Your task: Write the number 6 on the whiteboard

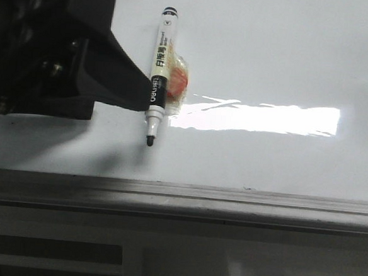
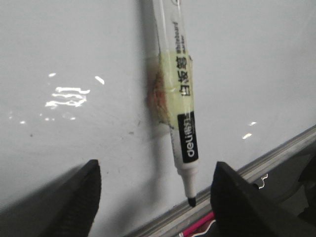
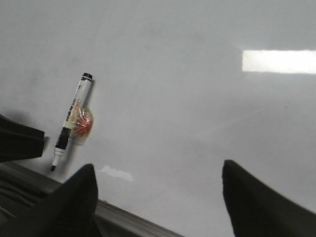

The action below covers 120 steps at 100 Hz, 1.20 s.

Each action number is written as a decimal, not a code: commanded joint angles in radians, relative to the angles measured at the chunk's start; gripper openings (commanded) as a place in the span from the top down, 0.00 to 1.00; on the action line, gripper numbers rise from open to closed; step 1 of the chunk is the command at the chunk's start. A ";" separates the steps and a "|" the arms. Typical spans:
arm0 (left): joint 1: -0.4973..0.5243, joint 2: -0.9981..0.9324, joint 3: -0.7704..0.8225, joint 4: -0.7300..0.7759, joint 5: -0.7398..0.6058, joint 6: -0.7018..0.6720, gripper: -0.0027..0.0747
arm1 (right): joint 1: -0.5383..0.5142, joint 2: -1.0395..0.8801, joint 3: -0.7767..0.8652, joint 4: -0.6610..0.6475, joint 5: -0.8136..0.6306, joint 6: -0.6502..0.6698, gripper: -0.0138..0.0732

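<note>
The whiteboard (image 1: 272,56) is glossy white with a grey metal rim (image 1: 180,198) along its near edge. No number 6 shows on it. A white uncapped marker (image 1: 158,73) with a black band lies on the board, tip toward the rim, with a taped yellowish-red lump (image 1: 177,81) at its side. My left gripper (image 1: 112,85) is open just left of the marker. In the left wrist view the marker (image 2: 180,98) lies between the spread fingers of the left gripper (image 2: 155,170), untouched. My right gripper (image 3: 158,170) is open and empty over bare board (image 3: 197,123), with the marker (image 3: 69,121) off to one side.
A bright rectangular light glare (image 1: 261,117) lies on the board right of the marker. Below the rim is a grey ledge (image 1: 177,238). A pink strip (image 2: 197,227) shows past the rim in the left wrist view.
</note>
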 commanded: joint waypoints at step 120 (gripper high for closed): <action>-0.008 -0.236 -0.129 0.304 0.637 0.557 0.99 | 0.338 0.262 -0.149 0.143 0.218 -0.337 0.29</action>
